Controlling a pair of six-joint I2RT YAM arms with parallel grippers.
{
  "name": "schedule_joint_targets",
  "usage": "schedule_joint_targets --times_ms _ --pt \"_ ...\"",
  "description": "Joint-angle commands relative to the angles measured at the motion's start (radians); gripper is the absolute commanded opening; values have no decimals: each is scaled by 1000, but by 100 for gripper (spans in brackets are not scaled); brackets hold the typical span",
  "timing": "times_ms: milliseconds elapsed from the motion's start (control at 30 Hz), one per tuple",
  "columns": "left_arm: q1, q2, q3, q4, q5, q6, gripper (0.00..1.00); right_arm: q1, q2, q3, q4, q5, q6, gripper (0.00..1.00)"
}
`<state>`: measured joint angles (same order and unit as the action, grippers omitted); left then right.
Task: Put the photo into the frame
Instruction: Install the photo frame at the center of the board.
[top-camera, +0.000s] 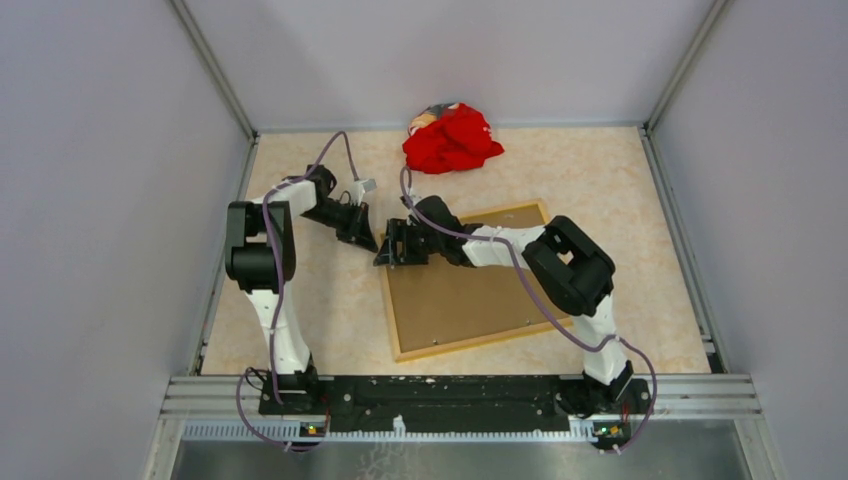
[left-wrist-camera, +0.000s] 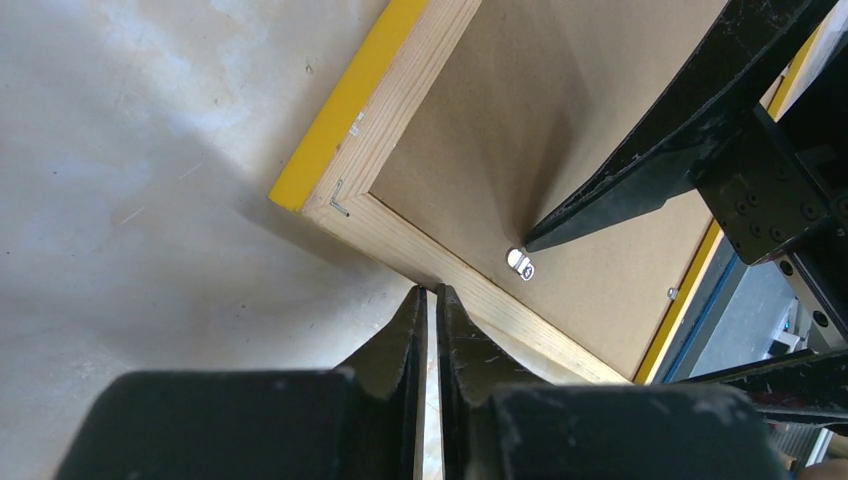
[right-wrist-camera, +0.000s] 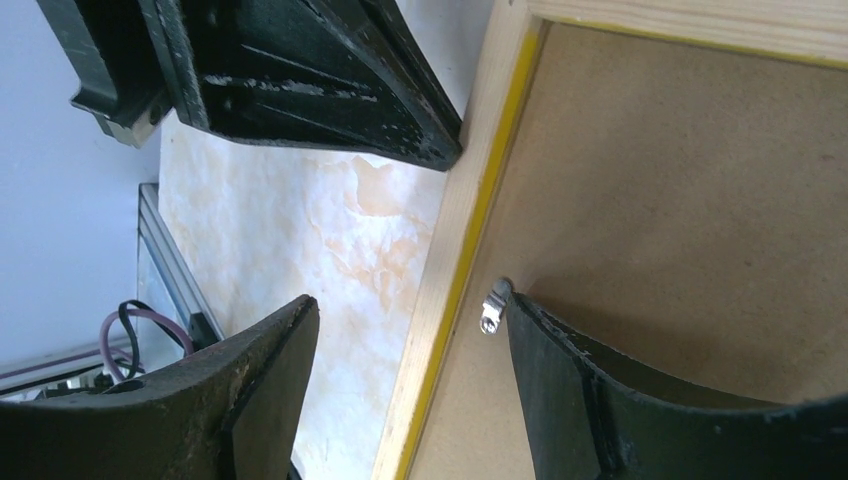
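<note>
On the left, the left gripper (left-wrist-camera: 432, 300) has its fingers pressed together with nothing between them, and its tips sit at the outer edge of the frame (left-wrist-camera: 380, 120) near one corner. The frame lies back up on the counter (left-wrist-camera: 130, 150) with the brown backing panel (left-wrist-camera: 560, 110) inside it. The photo shows in no view, so I cannot tell whether it already lies beneath the panel.

Further right, the right gripper (right-wrist-camera: 410, 305) is spread wide. One finger hangs over the counter and the other has its tip against a small metal tab (left-wrist-camera: 520, 263) on the panel just inside the rail.

That tip could skid off the tab and gouge the panel. A sideways push could also slide the whole frame, since the left gripper only braces it at one edge. The two grippers are close enough to knock together.

Only the top view shows the frame's skewed lie and the red cloth (top-camera: 452, 138) beyond it. Only the wrist views show the tab, and the left wrist view shows the closed fingers most clearly.
</note>
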<state>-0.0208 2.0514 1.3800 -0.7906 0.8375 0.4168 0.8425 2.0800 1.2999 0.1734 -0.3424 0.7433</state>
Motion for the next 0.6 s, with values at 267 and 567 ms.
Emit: schedule_joint_targets --times_ms 267,567 --pt "-11 -11 -19 56 -99 30 10 13 38 41 16 -26 22 69" --pt "-10 -13 -12 57 -104 28 10 13 39 25 47 -52 54 68"
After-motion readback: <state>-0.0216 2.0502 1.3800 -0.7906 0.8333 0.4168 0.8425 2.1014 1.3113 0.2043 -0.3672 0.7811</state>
